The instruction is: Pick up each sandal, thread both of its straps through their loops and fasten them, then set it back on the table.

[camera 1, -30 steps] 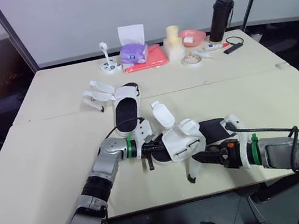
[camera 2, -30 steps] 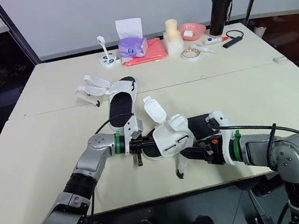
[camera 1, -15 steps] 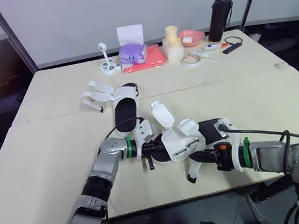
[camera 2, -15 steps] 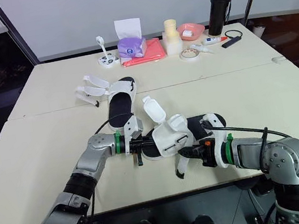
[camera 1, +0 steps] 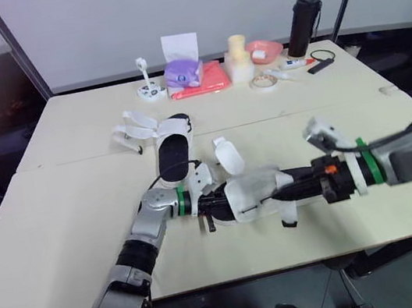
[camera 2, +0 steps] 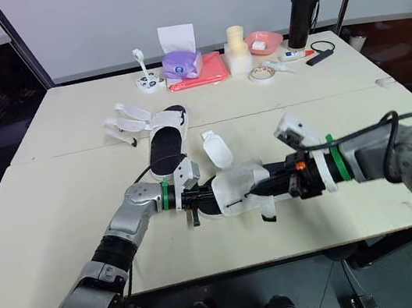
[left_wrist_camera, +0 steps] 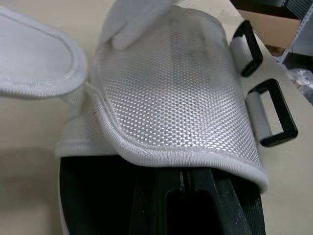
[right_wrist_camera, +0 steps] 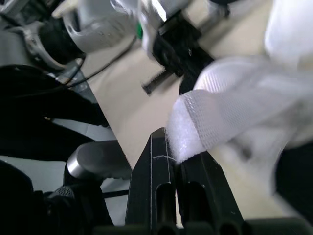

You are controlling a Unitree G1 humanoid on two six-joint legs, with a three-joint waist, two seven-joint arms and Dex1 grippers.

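Your left gripper (camera 1: 206, 201) is over the sole of the near sandal (camera 1: 253, 192), with its fingers closed and tucked under the white upper. Your right gripper (right_wrist_camera: 172, 149) is pinching the end of a white strap (right_wrist_camera: 230, 110) between its fingers. The sandal is lying between both grippers at the front middle of the table (camera 1: 52, 227). Its two black loops (left_wrist_camera: 273, 113) are standing unthreaded. The second sandal (camera 1: 172, 150) is lying farther back, with its straps splaying open.
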